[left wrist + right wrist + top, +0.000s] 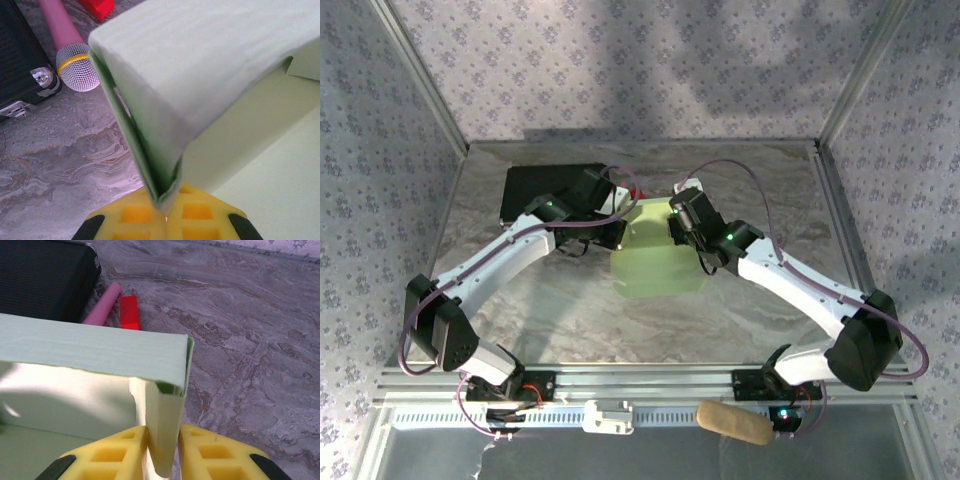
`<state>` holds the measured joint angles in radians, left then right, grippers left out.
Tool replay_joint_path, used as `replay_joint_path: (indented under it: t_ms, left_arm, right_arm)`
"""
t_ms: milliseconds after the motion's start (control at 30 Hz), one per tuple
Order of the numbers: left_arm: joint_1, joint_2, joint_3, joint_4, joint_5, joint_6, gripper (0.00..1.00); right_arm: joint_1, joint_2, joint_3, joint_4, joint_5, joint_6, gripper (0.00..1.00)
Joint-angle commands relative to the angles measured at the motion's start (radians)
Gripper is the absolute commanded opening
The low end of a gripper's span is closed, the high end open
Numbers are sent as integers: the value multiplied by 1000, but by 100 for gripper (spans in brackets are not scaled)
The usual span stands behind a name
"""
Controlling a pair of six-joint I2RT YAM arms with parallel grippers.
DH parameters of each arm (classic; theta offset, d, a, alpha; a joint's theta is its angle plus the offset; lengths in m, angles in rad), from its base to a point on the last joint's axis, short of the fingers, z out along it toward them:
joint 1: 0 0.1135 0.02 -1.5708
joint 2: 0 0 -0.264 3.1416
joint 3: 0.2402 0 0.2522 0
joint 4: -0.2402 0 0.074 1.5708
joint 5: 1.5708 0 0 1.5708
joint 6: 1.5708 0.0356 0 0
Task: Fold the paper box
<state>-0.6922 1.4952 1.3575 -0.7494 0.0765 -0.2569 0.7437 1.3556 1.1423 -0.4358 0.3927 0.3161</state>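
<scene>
Left gripper (167, 216) is clenched on a folded corner of the paper box (655, 265), which sits at the middle of the table (570, 325), its far wall raised, beside the black case (535, 190). Right gripper (162, 456) flanks the wall's other corner flap closely; whether it pinches cannot be told. Judged best: a firm left pinch on the crease while the right squares its corner, lest the wall spring flat.

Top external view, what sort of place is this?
Probably a robot test cell, not a home: aluminium frame posts, floral-patterned backdrop walls, and a left arm and right arm bolted at the marble-look table edge.
</scene>
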Motion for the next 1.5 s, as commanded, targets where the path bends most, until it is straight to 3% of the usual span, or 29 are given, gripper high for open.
replay_joint_path:
  t_ms: [0,167,433,567,700,1000,1300,1467]
  left_arm:
    - [-18,8,40,-20,19,2,0]
    - [-22,14,45,-22,19,1,0]
    - [-29,19,51,-18,9,-7,0]
    - [-32,23,52,-18,9,-8,0]
    - [-33,19,48,-21,5,-9,0]
    - [-32,12,49,-25,-27,-35,0]
    - [-28,14,54,-18,-47,-59,0]
    - [-28,20,53,-17,-48,-65,0]
  right_arm:
    - [-6,-26,6,53,24,-31,24]
    - [-5,-16,4,66,28,-30,23]
    - [49,48,58,-16,230,30,0]
    - [69,65,91,-52,301,74,0]
    - [67,61,87,-45,280,75,0]
    - [50,37,60,-25,138,43,27]
    - [49,-38,-93,24,76,64,38]
    - [53,-47,-131,51,63,78,38]
